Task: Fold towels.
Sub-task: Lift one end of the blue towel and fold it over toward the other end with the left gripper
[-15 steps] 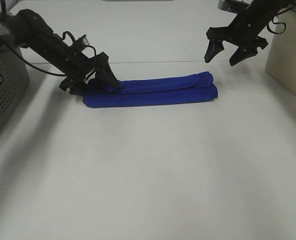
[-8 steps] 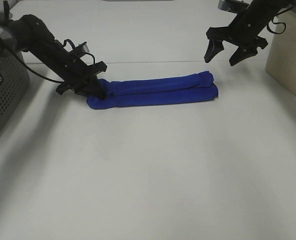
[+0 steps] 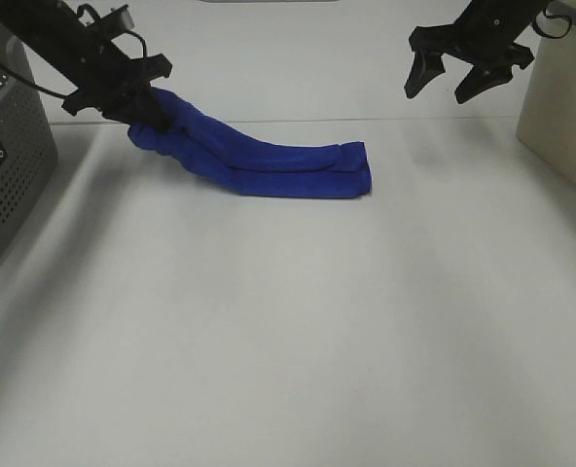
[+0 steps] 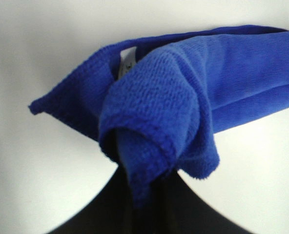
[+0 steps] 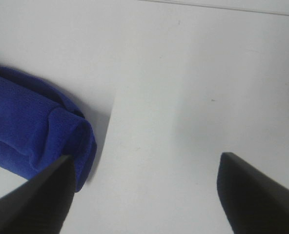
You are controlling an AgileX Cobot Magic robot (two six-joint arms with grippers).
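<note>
Grey perforated housing: stands at the far left edge of the surface, well apart from the towel.
Left tool: clamped on the left end of the towel and held above the surface, near the rear left corner. In the left wrist view the cloth bunches over the black tool body and hides the tips.
Towel, held end: raised clear of the surface. The layers are gathered into a rounded wad, and one hemmed corner sticks out sideways.
White tag: a small tag, visible in the left wrist view, tucked between two layers near the held end.
Towel, body: royal blue and folded lengthwise into a long narrow band showing two parallel ridges. It slopes down from the left tool toward the right and meets the surface partway along.
Towel, free end: lies flat on the surface, slightly right of centre in the high view. It is squared off, and both ridges end together.
Right tool: jaws apart and holding nothing. It hangs above the surface at the rear right, apart from the towel.
Fingers: in the right wrist view, the towel's free end lies on the surface beside one finger. Whether they touch cannot be told.
Beige block: stands at the far right edge, just beside the right tool in the high view.
</note>
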